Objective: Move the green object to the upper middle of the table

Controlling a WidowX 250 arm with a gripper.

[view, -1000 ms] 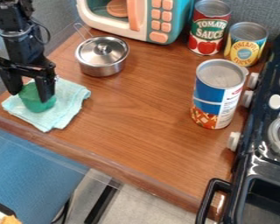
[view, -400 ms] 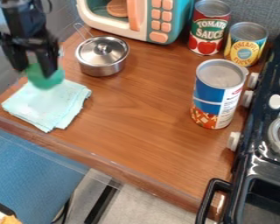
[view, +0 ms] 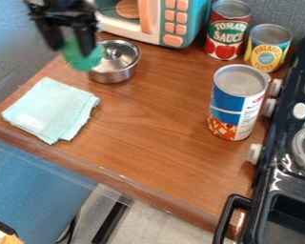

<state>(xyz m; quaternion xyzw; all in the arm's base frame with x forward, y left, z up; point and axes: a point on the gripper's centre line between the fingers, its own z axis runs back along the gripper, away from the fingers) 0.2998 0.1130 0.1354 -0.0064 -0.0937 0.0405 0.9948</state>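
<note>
The tabletop is brown wood with a visible grain, its front edge running at a slant from the left side down to the lower right. Below that edge lie a blue surface at the lower left and a pale grey floor. A grey-blue wall stands behind the back edge.

At the upper left, the black gripper hangs over the tabletop. Its 2 fingers are closed around the green object, which is held up in the air and covers part of the left side of the metal pot from this angle. The pot has a shiny lid on.

A light aqua cloth, folded, lies flat near the left edge. At the back sits a teal and white toy microwave with peach buttons. To its right, 2 cans stand upright near each other: a red and green can and a yellow and blue can. Nearer the front is a taller blue and white can, also upright. A black toy stove with white knobs lines the right side.
</note>
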